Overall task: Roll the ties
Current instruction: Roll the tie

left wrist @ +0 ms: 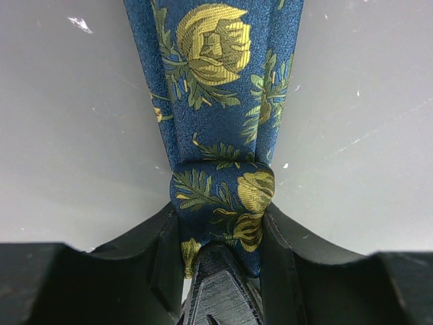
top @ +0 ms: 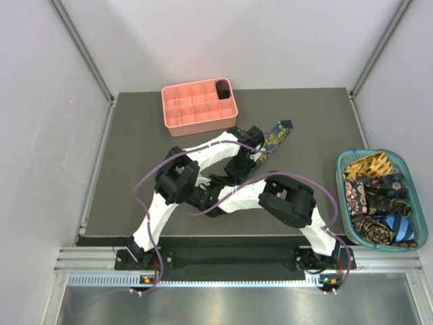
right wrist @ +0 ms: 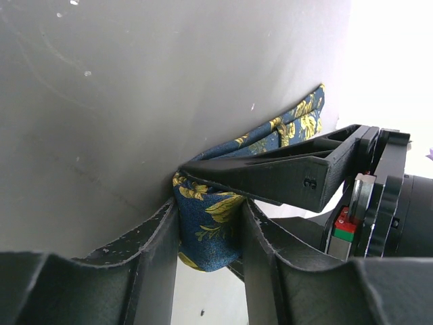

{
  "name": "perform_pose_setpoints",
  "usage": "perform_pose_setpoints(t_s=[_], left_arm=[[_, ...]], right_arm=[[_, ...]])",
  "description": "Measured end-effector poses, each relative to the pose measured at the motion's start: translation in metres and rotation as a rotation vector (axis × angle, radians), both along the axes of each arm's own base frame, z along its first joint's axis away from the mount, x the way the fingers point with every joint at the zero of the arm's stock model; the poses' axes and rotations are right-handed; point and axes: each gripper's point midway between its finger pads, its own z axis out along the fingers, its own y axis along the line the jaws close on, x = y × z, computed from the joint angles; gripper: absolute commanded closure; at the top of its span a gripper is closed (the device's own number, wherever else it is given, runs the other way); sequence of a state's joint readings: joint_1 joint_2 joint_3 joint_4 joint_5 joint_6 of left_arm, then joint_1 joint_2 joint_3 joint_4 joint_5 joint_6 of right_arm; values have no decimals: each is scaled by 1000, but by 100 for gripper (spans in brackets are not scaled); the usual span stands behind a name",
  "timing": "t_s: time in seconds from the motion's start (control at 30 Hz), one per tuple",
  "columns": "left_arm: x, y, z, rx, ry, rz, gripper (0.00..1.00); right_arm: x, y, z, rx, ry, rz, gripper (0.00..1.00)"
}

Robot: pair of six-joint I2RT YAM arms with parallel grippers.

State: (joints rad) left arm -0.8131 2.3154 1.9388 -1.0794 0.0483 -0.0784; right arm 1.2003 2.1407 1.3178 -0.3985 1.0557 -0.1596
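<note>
Two grippers meet over one tie in the top external view. We find the navy floral tie [top: 279,132] flat on the table [top: 135,176], right of centre, with its wide end pointing far and right. The left gripper [top: 259,144] and the right gripper [top: 249,161] sit at its near end, just beside each other. A pink tray [top: 189,112] stands at the far edge, and a dark coil [top: 222,89] lies in its far-right compartment. At the right edge, a teal basket [top: 413,188] holds several loose ties [top: 379,196].

In the left wrist view, we see the navy floral tie [left wrist: 216,81] run away from the camera across the table. Its near end is turned over into a short roll. The left gripper [left wrist: 220,217] clamps this roll, and both fingers [left wrist: 159,254] press its sides. One black fingertip [left wrist: 216,288] of the other arm shows below the roll.

In the right wrist view, the right gripper [right wrist: 210,223] grips the same roll [right wrist: 206,230]. The cloth fills the gap between its fingers [right wrist: 155,244] and touches both. A left-arm finger [right wrist: 284,172] crosses on top of the roll, and the rest of the tie trails away to the far right.
</note>
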Motion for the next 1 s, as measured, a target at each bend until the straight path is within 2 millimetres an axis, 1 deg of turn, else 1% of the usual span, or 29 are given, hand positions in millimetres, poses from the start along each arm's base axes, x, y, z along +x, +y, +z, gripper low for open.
perform_pose_setpoints(t_s=[0.13,0.17,0.23,0.33,0.37,0.43,0.47,0.5,0.53,0.7,0.8,0.87,0.93,1.0], left_arm=[[0,-1,1,4,3,-6,56],[0,-1,1,6,4,-8,52],[0,-1,1,8,5,-10,50],[-1,-3,2,0,12,-17,44],[-2,-4,2,-4,14,-19,41],[-3,-6,3,-11,19,-22,39],[-4,-7,4,-16,20,-24,36],[-4,-8,6,-21,22,-24,25],[-3,-10,8,-27,23,-28,20],[6,-28,26,-97,-11,-20,13],[13,-31,31,-125,-25,-2,13],[21,-32,38,-155,-50,24,12],[33,-31,52,-202,-92,61,12],[46,-24,73,-263,-148,111,12]], right_arm=[[0,0,1,7,11,-9,67],[0,-1,0,8,13,-11,68],[0,-1,1,9,16,-12,68],[0,-1,0,6,20,-12,68],[0,-1,0,7,20,-12,68],[0,-1,0,8,20,-14,68],[0,-1,0,8,20,-15,68],[0,-2,0,7,21,-15,68],[-1,-2,0,7,21,-15,68],[-1,-2,0,7,22,-15,69],[-1,-1,0,8,24,-14,69],[-1,-1,0,11,27,-14,69],[0,-1,1,19,35,-14,69],[0,-1,1,32,50,-13,70]])
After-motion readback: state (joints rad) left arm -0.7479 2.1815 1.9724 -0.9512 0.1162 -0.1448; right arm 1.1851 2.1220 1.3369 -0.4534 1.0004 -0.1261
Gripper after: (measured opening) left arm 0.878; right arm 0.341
